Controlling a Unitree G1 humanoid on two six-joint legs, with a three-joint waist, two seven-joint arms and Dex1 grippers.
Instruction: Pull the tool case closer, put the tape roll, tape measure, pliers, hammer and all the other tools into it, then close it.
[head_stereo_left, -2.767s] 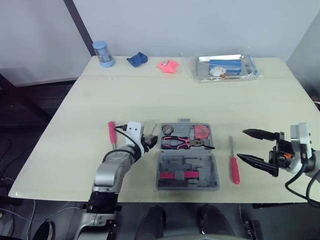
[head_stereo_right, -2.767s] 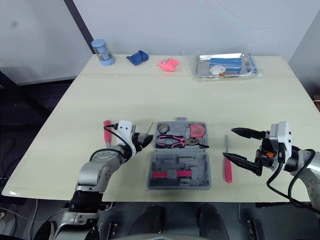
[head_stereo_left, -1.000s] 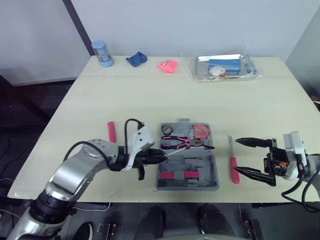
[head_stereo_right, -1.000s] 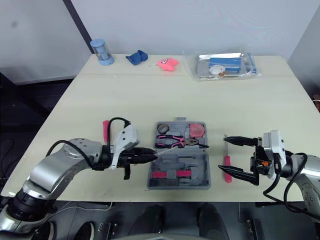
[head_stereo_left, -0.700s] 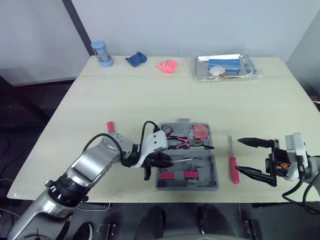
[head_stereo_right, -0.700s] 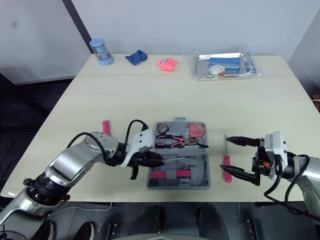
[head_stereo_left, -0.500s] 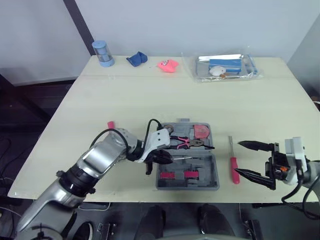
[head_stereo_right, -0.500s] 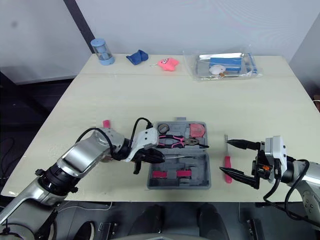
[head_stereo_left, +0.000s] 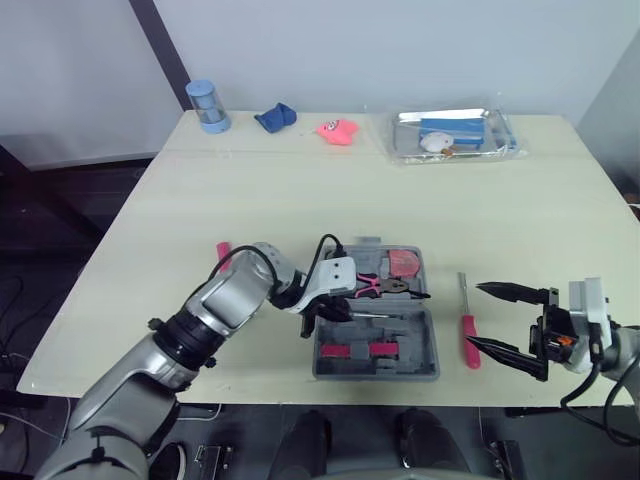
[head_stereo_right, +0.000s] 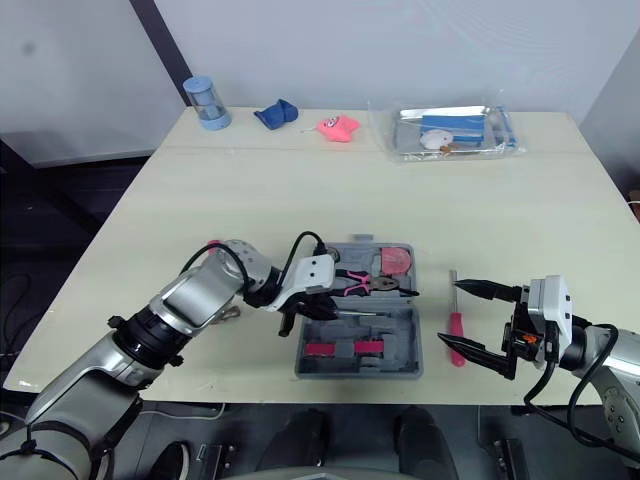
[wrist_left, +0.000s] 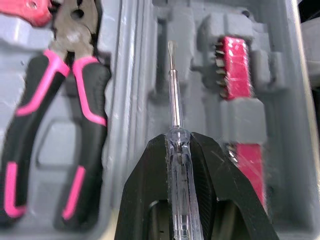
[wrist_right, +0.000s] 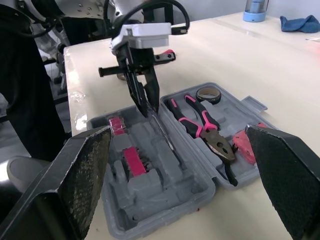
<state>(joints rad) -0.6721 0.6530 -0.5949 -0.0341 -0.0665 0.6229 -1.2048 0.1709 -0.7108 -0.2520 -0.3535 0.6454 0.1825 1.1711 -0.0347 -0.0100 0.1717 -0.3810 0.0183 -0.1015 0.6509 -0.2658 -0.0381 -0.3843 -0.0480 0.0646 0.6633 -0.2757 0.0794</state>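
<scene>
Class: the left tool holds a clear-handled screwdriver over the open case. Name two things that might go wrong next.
1. The clear-handled screwdriver in the left tool hangs beside the pliers. Released off its slot, it may sit proud and stop the tool case closing.
2. The open right tool hovers beside the pink screwdriver on the table. Closing askew might nudge it away.

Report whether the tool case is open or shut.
Open. The tool case lies with both halves spread, pliers showing inside, and the left gripper holds a clear screwdriver over it.
</scene>
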